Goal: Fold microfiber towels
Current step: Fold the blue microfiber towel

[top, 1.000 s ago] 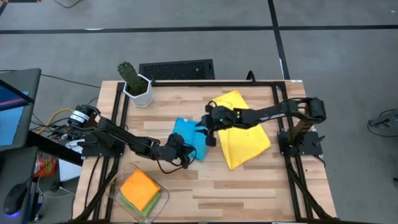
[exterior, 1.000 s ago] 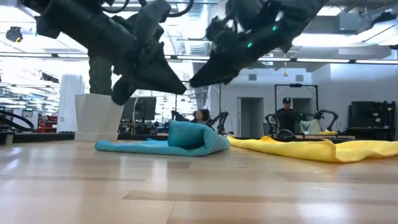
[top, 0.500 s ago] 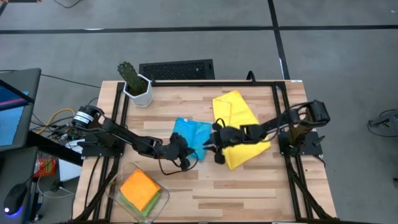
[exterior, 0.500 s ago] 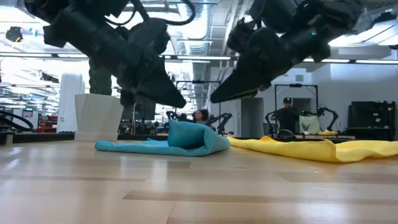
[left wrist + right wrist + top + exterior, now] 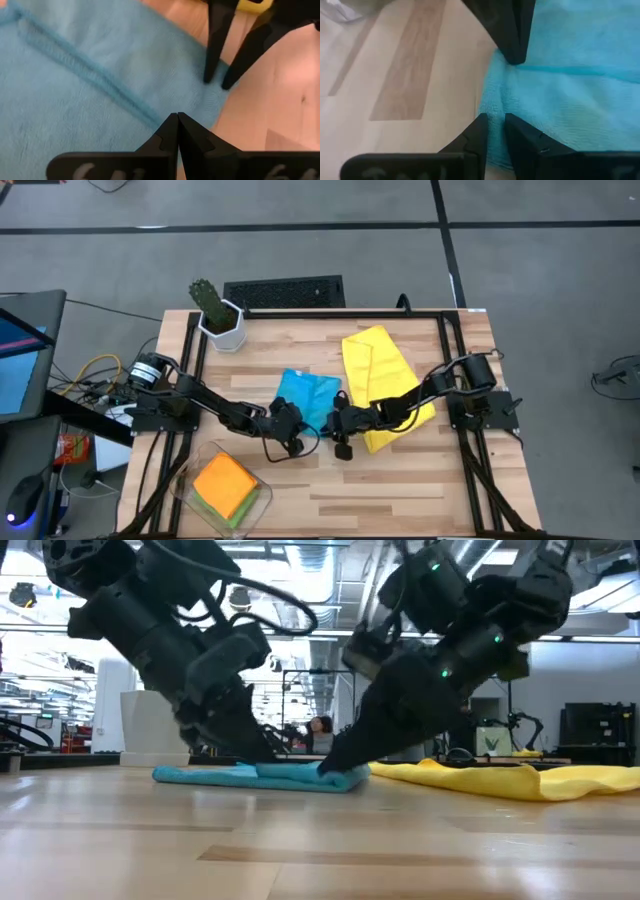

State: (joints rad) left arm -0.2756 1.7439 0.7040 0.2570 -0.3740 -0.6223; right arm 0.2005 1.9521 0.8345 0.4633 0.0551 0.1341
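A light blue towel [image 5: 308, 392] lies flat in the middle of the table. My left gripper [image 5: 289, 422] is shut, with its tips down on the towel's near part. My right gripper [image 5: 331, 423] stands at the towel's near right corner, its fingers a narrow gap apart. A yellow towel [image 5: 385, 375] lies spread to the right of the blue one. An orange towel [image 5: 226, 483] sits folded on a green one in a clear bin at the near left. My left gripper presses its shut fingertips [image 5: 177, 121] onto the blue towel's top face [image 5: 150, 107], near the near edge. It comes slanting down from the table's left. The towel lies flat under it. My right gripper sets its fingertips [image 5: 481, 125] on the towel's near right edge [image 5: 495, 107], slanting down from the right. A bit of that edge stands in the narrow gap. Whether it is pinched I cannot tell.
A cactus in a white pot [image 5: 216, 312] stands at the far left corner. The clear bin [image 5: 262, 498] sits at the near left edge. Black frame rails [image 5: 452, 370] run along the table's sides. Bare wood lies near the front edge [image 5: 400, 490].
My right gripper has come down from over the blue towel's right part, toward the table's near edge, onto the blue towel's corner. My left gripper has sunk onto the towel. The blue towel's raised fold has gone flat.
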